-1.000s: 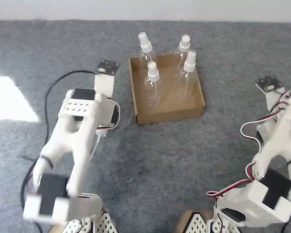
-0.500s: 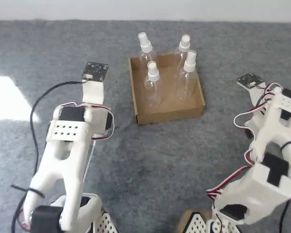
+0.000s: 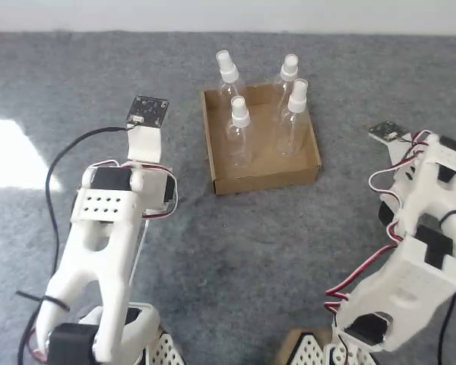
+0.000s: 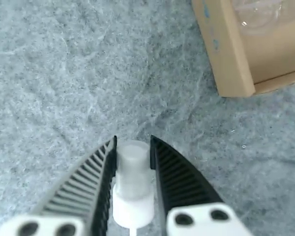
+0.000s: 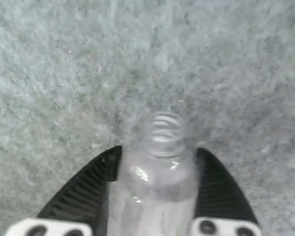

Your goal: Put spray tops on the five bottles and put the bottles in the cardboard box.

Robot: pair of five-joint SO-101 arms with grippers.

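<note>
Your right arm [image 3: 429, 251] has shifted slightly, jaws closing around the uncapped bottle [image 5: 155, 169] on the grey tabletop [image 3: 251, 251]. Left arm [image 3: 106, 220] holds steady, jaws clamped on a spray top [image 4: 132, 182]. Beyond, four capped bottles [image 3: 239, 137] stand at the cardboard box [image 3: 266, 181].

box [image 3: 266, 179] brown | spray top [image 4: 132, 164] white | bottle [image 5: 160, 169] clear | carpet [image 3: 251, 251] grey

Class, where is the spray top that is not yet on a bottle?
In the left wrist view, the spray top sits between the fingers of the left gripper, above grey carpet, near a corner of the cardboard box.
</note>
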